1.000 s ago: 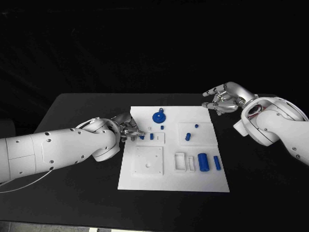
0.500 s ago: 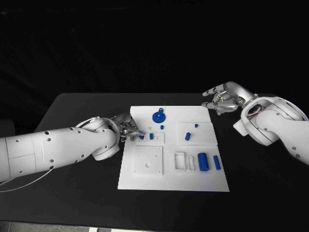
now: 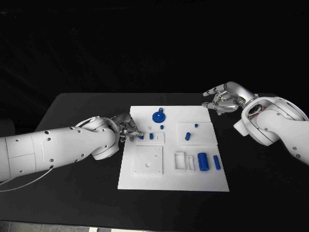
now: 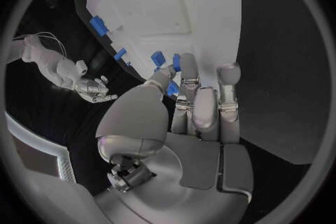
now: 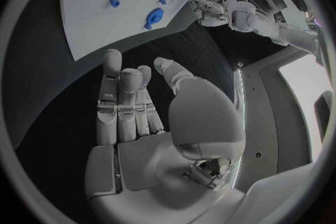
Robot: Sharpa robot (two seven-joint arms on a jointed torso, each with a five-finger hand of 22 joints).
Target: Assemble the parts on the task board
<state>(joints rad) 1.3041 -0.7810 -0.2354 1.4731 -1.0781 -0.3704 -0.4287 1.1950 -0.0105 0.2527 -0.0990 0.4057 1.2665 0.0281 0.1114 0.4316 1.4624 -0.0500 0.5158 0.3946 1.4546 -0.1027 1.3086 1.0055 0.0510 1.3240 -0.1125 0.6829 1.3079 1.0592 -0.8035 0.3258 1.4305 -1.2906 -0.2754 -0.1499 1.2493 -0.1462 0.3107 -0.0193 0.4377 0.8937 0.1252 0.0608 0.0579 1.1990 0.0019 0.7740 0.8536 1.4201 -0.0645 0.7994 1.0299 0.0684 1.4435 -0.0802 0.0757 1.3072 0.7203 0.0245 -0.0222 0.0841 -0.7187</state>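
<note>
A black table (image 3: 71, 145) is sitting in a dark room, with the white task board (image 3: 170, 181) lying flat in the middle of it. Blue parts are resting across the board — a round one (image 3: 158, 116) near its far edge, two short cylinders (image 3: 203, 161) near the right side. The left hand (image 3: 129, 128) is reaching in at the board's left edge, its fingertips (image 4: 187, 65) pinching a small blue part (image 3: 141, 137) there. The right hand (image 3: 224, 99) is hovering just off the board's far right corner — fingers apart, holding nothing.
</note>
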